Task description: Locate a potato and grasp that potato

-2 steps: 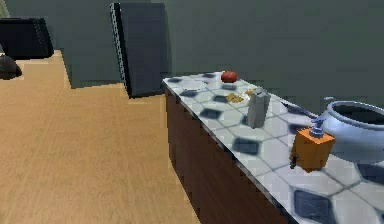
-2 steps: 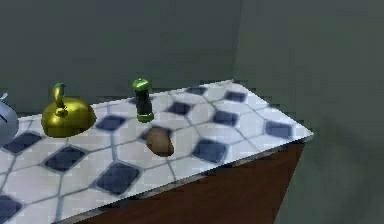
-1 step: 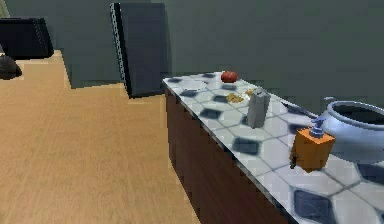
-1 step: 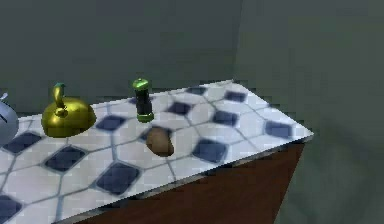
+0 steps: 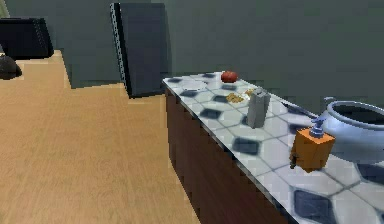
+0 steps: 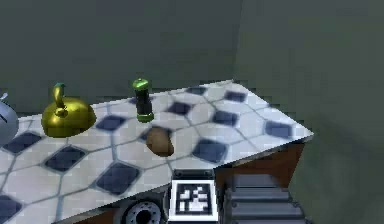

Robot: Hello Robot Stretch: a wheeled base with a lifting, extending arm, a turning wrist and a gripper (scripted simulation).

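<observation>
Tiled counter (image 6: 240,118) bears potato (image 6: 159,140), gold kettle (image 6: 68,118), dark bottle (image 6: 143,100).

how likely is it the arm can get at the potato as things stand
Probably yes: the potato lies on the tiled counter just beyond the arm, bare tiles between; the gold kettle and dark bottle stand farther off.
</observation>
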